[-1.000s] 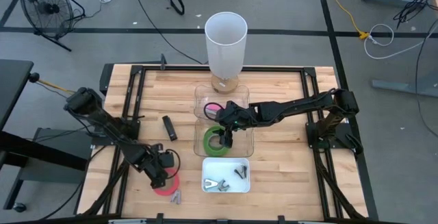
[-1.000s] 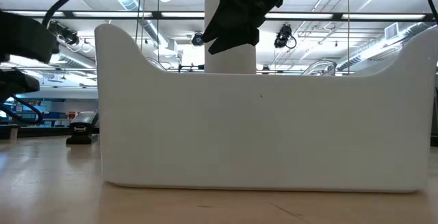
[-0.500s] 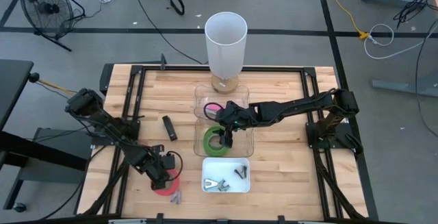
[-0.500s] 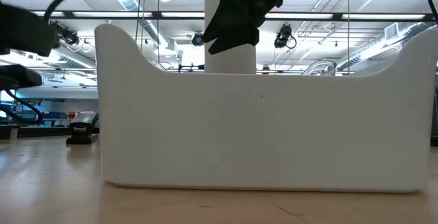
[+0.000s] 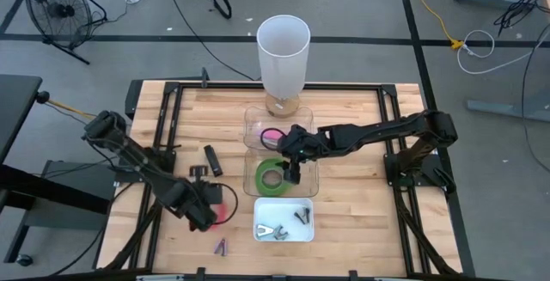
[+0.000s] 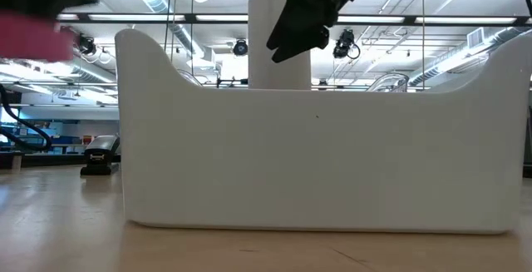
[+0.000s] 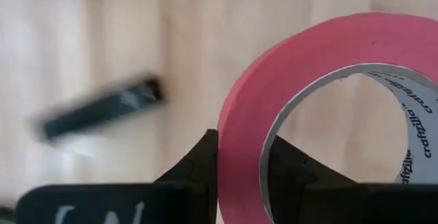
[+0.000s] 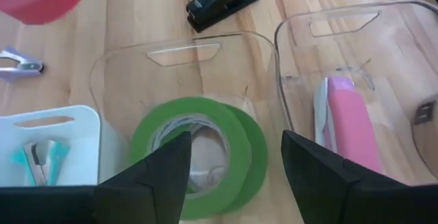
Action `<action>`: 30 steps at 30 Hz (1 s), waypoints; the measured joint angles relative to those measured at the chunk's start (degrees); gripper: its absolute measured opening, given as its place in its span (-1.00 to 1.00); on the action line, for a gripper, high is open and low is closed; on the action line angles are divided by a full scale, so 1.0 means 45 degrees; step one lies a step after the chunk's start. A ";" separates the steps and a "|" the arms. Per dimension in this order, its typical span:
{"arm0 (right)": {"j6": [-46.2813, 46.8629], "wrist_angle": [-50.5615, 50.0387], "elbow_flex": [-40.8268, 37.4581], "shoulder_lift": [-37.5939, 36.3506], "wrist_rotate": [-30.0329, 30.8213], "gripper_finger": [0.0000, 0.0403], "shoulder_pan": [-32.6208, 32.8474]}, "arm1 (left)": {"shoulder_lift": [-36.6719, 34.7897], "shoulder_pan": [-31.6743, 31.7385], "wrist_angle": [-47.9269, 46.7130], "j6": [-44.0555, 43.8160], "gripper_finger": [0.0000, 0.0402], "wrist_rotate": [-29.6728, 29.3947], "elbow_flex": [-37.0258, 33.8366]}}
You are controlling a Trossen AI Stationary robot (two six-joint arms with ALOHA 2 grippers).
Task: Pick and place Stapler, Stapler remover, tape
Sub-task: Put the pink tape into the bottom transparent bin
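My left gripper [image 5: 204,205] is shut on a pink tape roll [image 5: 225,205] above the table's near left part; the roll fills the right half of the left wrist view [image 7: 328,94]. A purple stapler remover [image 5: 221,247] lies on the wood near the front edge. My right gripper [image 5: 294,176] is open and empty over the near clear bin [image 5: 309,178], where a green tape roll [image 8: 198,152] lies flat. The pink stapler [image 8: 349,125] lies in the far clear bin [image 5: 255,119]. A black stapler [image 5: 211,159] lies on the wood. My left gripper holds the pink tape roll by its ring wall [image 7: 239,162], one finger inside the hole [image 7: 291,166] and one outside [image 7: 198,166]. The roll is lifted clear of the table and stands out ahead of the fingers.
A white tray [image 5: 305,231] with several small stapler removers stands at the front middle and fills the low view [image 6: 316,155]. A tall white cylinder [image 5: 284,53] stands behind the clear bins. Black frame rails run along the table's sides.
My left gripper has risen from the table with the pink tape roll, which is now lifted clear; the purple stapler remover stays on the wood. My right gripper has gone a little toward the table's right edge over the near clear bin.
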 joint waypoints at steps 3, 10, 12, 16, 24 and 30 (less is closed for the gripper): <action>0.0015 -0.0346 0.0000 -0.0195 -0.0003 0.13 -0.0005 | -0.0019 0.0596 -0.0950 0.1380 -0.59 -0.1218 0.1543; 0.0323 -0.1147 0.0000 -0.0560 -0.0012 0.13 0.0000 | -0.0025 0.3173 0.0213 0.5943 -0.59 -0.2175 0.3066; 0.0448 -0.1354 0.0000 -0.0634 -0.0008 0.13 0.0001 | -0.0020 0.4161 0.0961 0.7073 -0.59 -0.1824 0.2994; 0.0612 -0.1647 0.0000 -0.0853 -0.0012 0.13 0.0024 | -0.0015 0.5963 0.3046 0.8882 -0.59 -0.0439 0.2716; 0.0612 -0.2543 0.0000 -0.1247 -0.0007 0.13 0.0029 | 0.0659 0.8140 0.5139 0.9962 -0.59 0.1613 0.2712; 0.0612 -0.2975 0.0005 -0.1271 -0.0007 0.13 0.0029 | 0.2124 0.8403 0.5982 0.9983 -0.59 0.2350 0.2712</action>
